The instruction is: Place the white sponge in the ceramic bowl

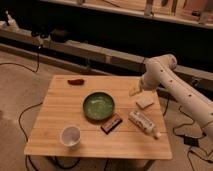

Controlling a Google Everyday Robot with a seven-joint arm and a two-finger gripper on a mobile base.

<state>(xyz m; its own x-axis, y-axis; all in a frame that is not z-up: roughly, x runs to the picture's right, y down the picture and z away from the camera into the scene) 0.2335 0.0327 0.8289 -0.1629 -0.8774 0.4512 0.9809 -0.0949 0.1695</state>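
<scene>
The white sponge [145,103] lies flat on the wooden table [55,125], near its right edge. The green ceramic bowl [98,106] sits in the middle of the table, left of the sponge. My gripper [135,90] hangs at the end of the white arm [170,82], just above and to the left of the sponge, between the sponge and the bowl's far right side. It holds nothing that I can see.
A white labelled bottle [143,123] lies on its side in front of the sponge. A dark snack bar [111,123] lies by the bowl's front right. A white cup [70,135] stands at the front left. A small red object [76,81] lies at the back left.
</scene>
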